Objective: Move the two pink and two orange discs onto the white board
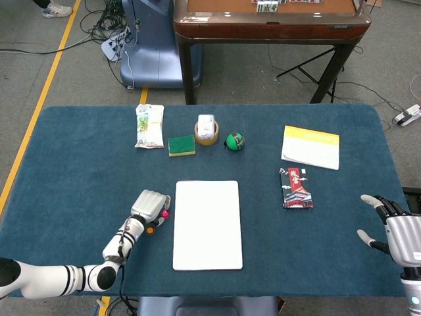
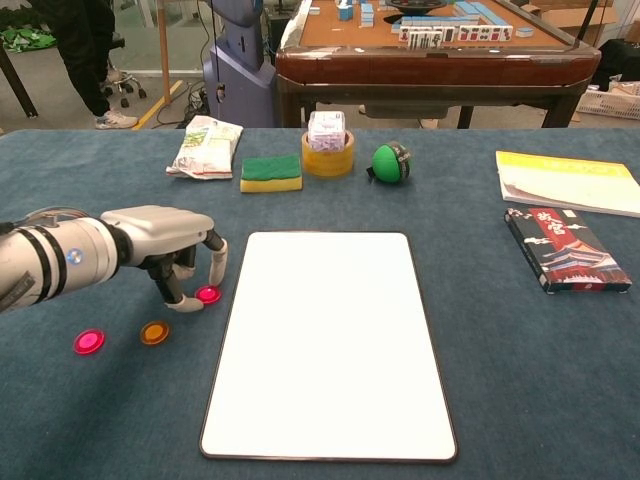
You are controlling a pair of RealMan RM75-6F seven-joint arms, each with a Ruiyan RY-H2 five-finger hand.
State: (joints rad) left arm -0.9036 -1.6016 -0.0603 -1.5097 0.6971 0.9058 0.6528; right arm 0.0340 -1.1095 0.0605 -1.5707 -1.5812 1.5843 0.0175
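The white board (image 2: 330, 345) (image 1: 207, 224) lies flat at the table's middle. Just off its left edge a pink disc (image 2: 208, 294) (image 1: 164, 213) lies on the cloth. My left hand (image 2: 165, 250) (image 1: 148, 204) arches over it, thumb tip against its left side and a finger just above it; whether it is pinched is unclear. An orange disc (image 2: 154, 332) (image 1: 150, 230) and a second pink disc (image 2: 88, 341) lie further left on the cloth. I see only one orange disc. My right hand (image 1: 391, 227) hovers at the table's right edge, fingers spread, holding nothing.
Along the back stand a snack bag (image 2: 205, 146), a green sponge (image 2: 271, 172), a tape roll (image 2: 328, 155) with a small box in it and a green ball (image 2: 390, 163). A yellow-and-white booklet (image 2: 565, 182) and a dark book (image 2: 566, 249) lie to the right.
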